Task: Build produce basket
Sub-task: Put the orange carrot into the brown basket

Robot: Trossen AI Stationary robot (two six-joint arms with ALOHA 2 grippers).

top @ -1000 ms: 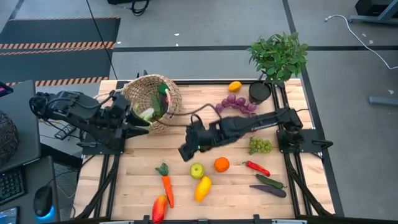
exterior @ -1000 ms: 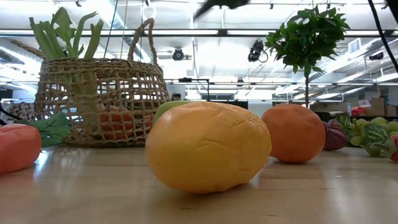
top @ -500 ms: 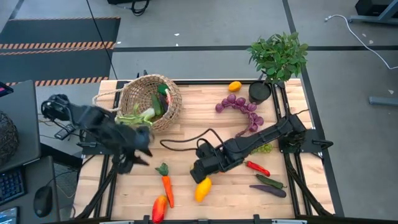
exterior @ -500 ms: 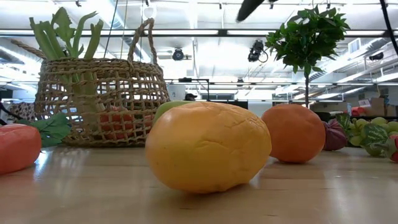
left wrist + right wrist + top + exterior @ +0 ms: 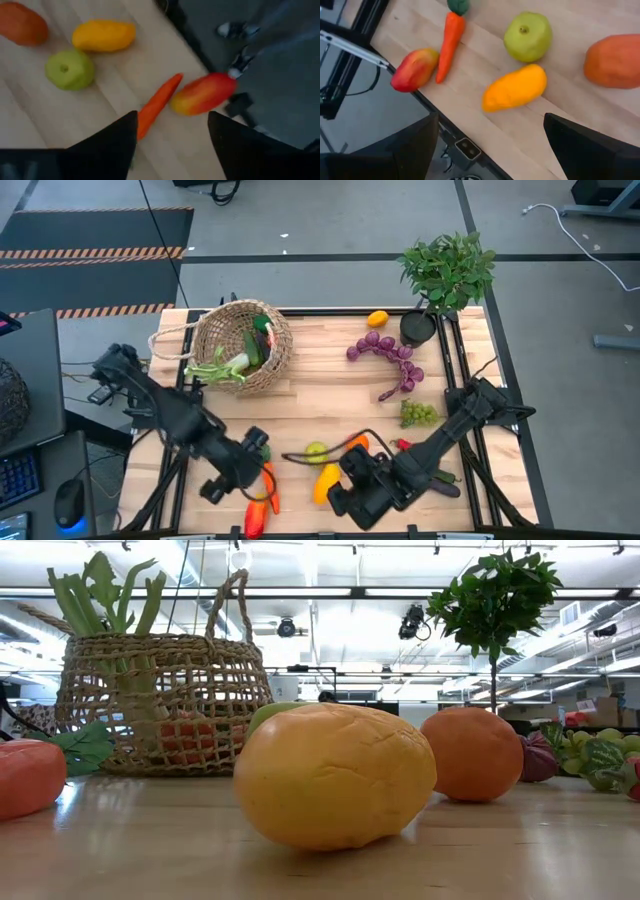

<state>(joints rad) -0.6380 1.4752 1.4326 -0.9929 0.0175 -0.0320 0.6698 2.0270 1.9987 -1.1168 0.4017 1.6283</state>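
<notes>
The tan woven basket [image 5: 243, 345] stands at the table's far left with a leek [image 5: 222, 364] lying over its rim. A carrot [image 5: 269, 483], a red-yellow fruit [image 5: 256, 515], a green apple [image 5: 316, 451], a yellow fruit [image 5: 325, 483] and an orange [image 5: 358, 442] lie near the table's near edge. My left gripper [image 5: 256, 458] hangs open over the carrot [image 5: 157, 104], which shows between its fingers without touching them. My right gripper [image 5: 343, 496] hovers open just right of the yellow fruit [image 5: 514, 88].
Purple grapes [image 5: 385, 350], green grapes [image 5: 419, 413], a red chili [image 5: 408, 447] and a small orange-yellow fruit [image 5: 377, 318] lie on the table's right half. A potted plant [image 5: 447, 272] stands at the far right corner. A dark cable [image 5: 310, 454] runs across the near middle.
My left gripper has left the basket and swung toward the table's near edge, sinking and rolling until it is over the carrot. My right gripper has gone from the table's middle toward the near edge, to beside the yellow fruit. No produce has shifted.
</notes>
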